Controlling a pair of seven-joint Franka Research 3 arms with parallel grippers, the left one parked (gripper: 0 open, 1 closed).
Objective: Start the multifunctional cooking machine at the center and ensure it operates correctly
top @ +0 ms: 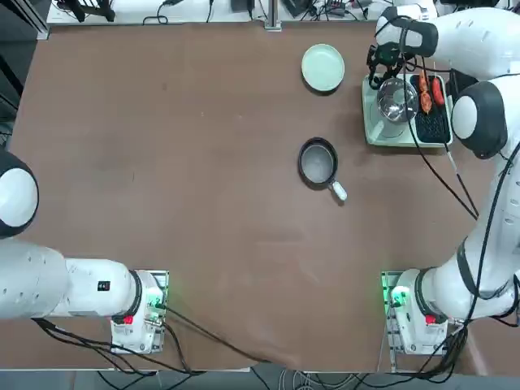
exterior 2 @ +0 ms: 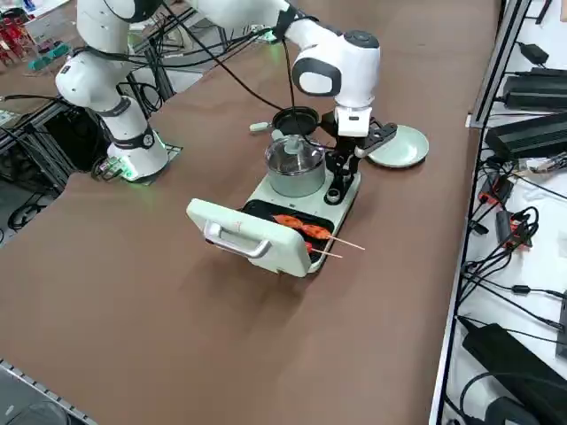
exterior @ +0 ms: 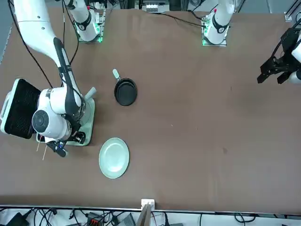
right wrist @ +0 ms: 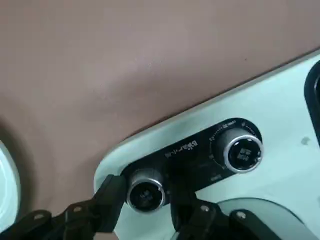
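Note:
The multifunctional cooking machine (top: 382,134) is pale mint green and stands at the table's far right. It holds a steel pot (top: 396,99) and a black grill plate (top: 432,114) with skewered food; its lid (exterior 2: 239,232) is folded open. Two round knobs sit on its black front panel. My right gripper (right wrist: 147,196) is down at that panel, its fingers (right wrist: 112,192) flanking the smaller knob (right wrist: 145,192) closely. One finger is against it and a thin gap remains on the other side. The larger knob (right wrist: 242,150) is free. In the side view the gripper (exterior 2: 337,181) hangs beside the pot (exterior 2: 294,164).
A small black frying pan (top: 318,161) with a white handle lies near the table's middle. A round pale green plate (top: 322,67) sits beyond it, close to the machine's knob end. Black cables trail from the right arm over the machine.

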